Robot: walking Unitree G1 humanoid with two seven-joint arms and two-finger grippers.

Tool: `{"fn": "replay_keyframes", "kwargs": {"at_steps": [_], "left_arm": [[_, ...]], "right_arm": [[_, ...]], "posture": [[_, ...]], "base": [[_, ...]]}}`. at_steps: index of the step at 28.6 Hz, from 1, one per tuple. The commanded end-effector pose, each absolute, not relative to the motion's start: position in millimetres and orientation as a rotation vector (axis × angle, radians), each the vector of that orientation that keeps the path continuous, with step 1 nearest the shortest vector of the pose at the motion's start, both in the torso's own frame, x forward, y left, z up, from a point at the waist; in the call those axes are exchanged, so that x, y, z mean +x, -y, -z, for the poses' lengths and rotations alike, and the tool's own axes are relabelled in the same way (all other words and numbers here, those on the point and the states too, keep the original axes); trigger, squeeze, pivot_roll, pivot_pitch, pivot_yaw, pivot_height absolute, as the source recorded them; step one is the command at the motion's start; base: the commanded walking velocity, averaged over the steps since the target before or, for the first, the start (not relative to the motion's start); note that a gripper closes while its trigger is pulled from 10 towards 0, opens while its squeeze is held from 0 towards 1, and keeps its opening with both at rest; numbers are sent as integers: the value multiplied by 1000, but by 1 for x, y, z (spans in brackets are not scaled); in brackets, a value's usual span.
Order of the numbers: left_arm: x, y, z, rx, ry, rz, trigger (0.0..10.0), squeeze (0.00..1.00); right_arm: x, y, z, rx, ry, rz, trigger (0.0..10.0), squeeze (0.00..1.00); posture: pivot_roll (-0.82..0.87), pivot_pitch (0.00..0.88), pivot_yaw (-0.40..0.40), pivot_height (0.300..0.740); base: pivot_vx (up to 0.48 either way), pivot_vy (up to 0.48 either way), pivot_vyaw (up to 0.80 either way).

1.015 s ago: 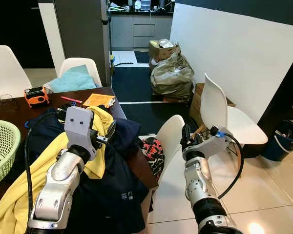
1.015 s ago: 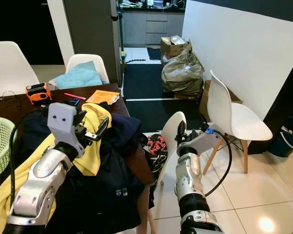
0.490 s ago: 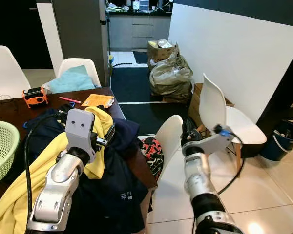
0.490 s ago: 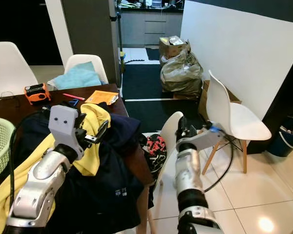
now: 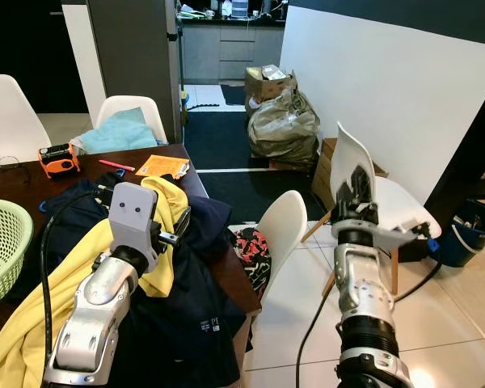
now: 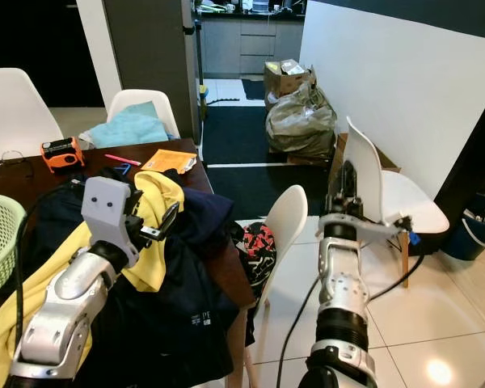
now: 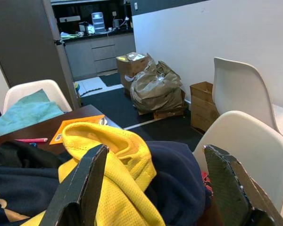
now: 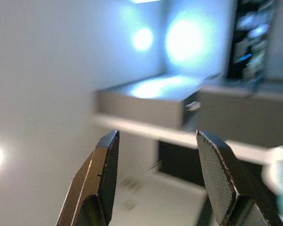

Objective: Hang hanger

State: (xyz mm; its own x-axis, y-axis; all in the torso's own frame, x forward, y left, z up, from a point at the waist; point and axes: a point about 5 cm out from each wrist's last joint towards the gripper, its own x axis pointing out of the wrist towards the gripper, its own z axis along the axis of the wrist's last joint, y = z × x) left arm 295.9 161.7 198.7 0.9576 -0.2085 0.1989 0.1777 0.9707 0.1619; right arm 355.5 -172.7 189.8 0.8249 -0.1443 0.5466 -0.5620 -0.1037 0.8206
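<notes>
The right gripper (image 5: 357, 187) is now pointing up, no longer sideways by the white chair (image 5: 281, 230), open and empty like the left gripper (image 5: 180, 225) over the yellow shirt (image 7: 115, 188), and I am seeing no hanger yet.

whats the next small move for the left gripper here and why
Probably ease the left gripper down onto the yellow garment. Its fingers are open with nothing between them, poised just above the yellow and navy clothes heaped on the table. No hanger can be made out.
</notes>
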Motion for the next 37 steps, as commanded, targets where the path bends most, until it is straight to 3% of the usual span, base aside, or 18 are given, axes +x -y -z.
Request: {"fn": "replay_keyframes", "kwargs": {"at_steps": [1, 5, 7, 9, 10, 12, 15, 22, 37], "left_arm": [[296, -163, -195, 171, 194, 198, 10000, 0], [296, -163, -195, 176, 194, 203, 10000, 0], [296, -163, -195, 177, 193, 202, 10000, 0], [295, -164, -194, 180, 190, 203, 10000, 0], [295, -164, -194, 180, 190, 203, 10000, 0], [295, -164, -194, 182, 189, 203, 10000, 0], [295, -164, -194, 182, 189, 203, 10000, 0], [294, -163, -191, 184, 179, 212, 10000, 0], [292, -160, -186, 191, 162, 228, 10000, 0]], "right_arm": [[354, 147, -186, 1762, 534, -433, 10000, 0], [338, 154, -198, 1866, 696, -630, 10000, 0], [344, 153, -191, 1799, 634, -529, 10000, 0], [361, 161, -168, 1612, 489, -210, 10000, 0], [361, 161, -168, 1612, 489, -210, 10000, 0], [367, 178, -157, 1499, 437, 18, 10000, 0], [368, 182, -154, 1455, 415, 75, 10000, 0], [363, 220, -145, 1498, 459, 262, 10000, 0], [365, 212, -147, 1401, 456, 268, 10000, 0]], "posture": [[149, 0, -61, 740], [152, 0, -61, 740], [153, 0, -57, 740], [155, 0, -57, 740], [155, 0, -57, 740], [153, 0, -57, 740], [153, 0, -56, 740], [144, 0, -48, 740], [140, 0, -48, 740]], "base": [[0, 0, 0], [0, 0, 0], [0, 0, 0], [0, 0, 0], [0, 0, 0], [0, 0, 0], [0, 0, 0], [0, 0, 0], [0, 0, 0]]}}
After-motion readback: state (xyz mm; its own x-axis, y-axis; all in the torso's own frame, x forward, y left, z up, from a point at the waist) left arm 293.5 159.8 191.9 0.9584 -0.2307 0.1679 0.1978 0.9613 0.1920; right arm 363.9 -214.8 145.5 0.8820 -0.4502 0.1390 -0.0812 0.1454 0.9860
